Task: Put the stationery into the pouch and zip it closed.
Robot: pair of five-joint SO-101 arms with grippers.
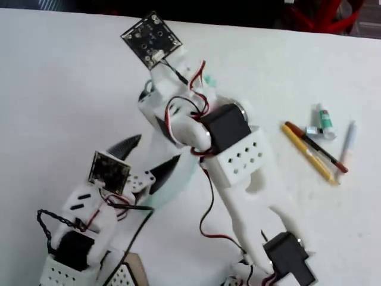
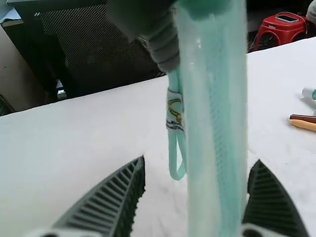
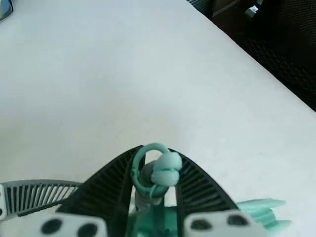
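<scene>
Plainly, the pouch (image 2: 212,123) hangs upright, its teal mesh body between the left gripper's (image 2: 200,165) spread fingers, which grasp nothing. The right gripper (image 3: 153,155) is clenched on the zip pull (image 3: 157,170) at the pouch's top. The 3 pens (image 1: 308,154) and small tube (image 1: 324,122) lie on the table (image 1: 71,89), well apart from it. As I judge it, the left should pinch the mesh squarely before the right draws the zip open.
</scene>
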